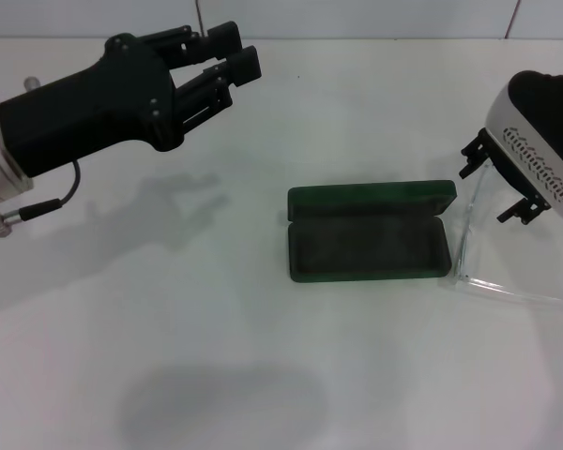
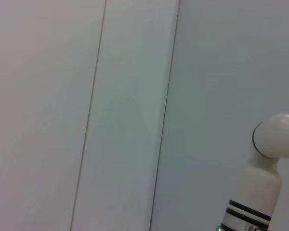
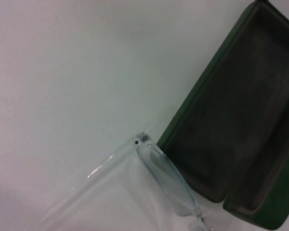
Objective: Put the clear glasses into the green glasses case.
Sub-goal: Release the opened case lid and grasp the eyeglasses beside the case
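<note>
**Clear glasses resting at the open case's right end**

The clear glasses [image 1: 488,239] rest on the counter directly under the right tool [image 1: 500,185], lens front upright between its dark fingers [image 1: 473,155], which are open and not gripping the frame; one thin arm trails away below the tool along the counter [image 1: 263,375] toward the right edge; in the right wrist view the frame's hinge corner [image 3: 142,139] sits just beside the case's rim, though whether it touches is unclear; the green glasses case [image 1: 368,232] lies open just to the left of that tool, lid tipped back, dark lining facing up, nothing inside it; the left tool [image 1: 227,52] hovers well apart from the case, up over the counter's far left side, its fingers parted and grasping nothing; its wrist view shows only a pale panelled wall [image 2: 86,115] and a white robot joint [image 2: 274,137].
</note>
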Robot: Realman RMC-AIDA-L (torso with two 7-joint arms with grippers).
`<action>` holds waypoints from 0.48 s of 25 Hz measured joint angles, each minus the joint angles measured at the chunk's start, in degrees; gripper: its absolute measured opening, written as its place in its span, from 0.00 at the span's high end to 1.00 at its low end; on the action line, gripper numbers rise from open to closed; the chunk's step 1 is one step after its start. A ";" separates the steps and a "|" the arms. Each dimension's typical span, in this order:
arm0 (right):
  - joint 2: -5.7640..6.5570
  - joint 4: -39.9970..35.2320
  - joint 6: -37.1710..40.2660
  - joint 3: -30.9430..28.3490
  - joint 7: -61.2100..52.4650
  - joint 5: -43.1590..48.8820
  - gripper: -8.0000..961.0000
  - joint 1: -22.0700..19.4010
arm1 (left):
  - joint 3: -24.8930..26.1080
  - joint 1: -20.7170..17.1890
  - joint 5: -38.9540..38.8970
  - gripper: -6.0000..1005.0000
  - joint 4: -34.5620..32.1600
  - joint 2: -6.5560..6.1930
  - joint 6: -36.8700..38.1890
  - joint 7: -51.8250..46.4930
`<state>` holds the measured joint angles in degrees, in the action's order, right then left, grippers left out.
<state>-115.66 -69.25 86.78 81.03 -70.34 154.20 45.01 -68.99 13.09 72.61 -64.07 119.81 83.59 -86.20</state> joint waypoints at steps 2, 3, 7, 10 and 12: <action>-0.09 0.08 -0.17 0.13 0.00 -0.03 0.30 0.01 | 0.00 0.24 -0.05 0.67 0.52 -0.04 0.00 0.27; -0.13 0.13 -0.34 0.46 0.00 -0.05 0.30 0.02 | 0.00 0.26 -0.06 0.67 0.65 -0.05 -0.01 0.36; -0.17 0.84 -1.17 2.06 -0.21 -0.13 0.30 0.08 | 0.01 0.18 -0.15 0.67 1.14 -0.05 -0.08 0.86; -0.23 2.16 -2.01 2.97 -0.31 -0.13 0.30 0.48 | 0.06 0.06 -0.60 0.67 1.60 -0.04 -0.14 1.34; -0.26 3.01 -2.16 3.07 -0.35 -0.13 0.30 0.83 | 0.07 0.00 -1.21 0.67 2.31 -0.03 -0.14 1.81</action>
<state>-115.92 -66.25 84.61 84.10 -70.68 154.06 45.84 -68.92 13.08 71.40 -61.77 119.78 83.44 -84.39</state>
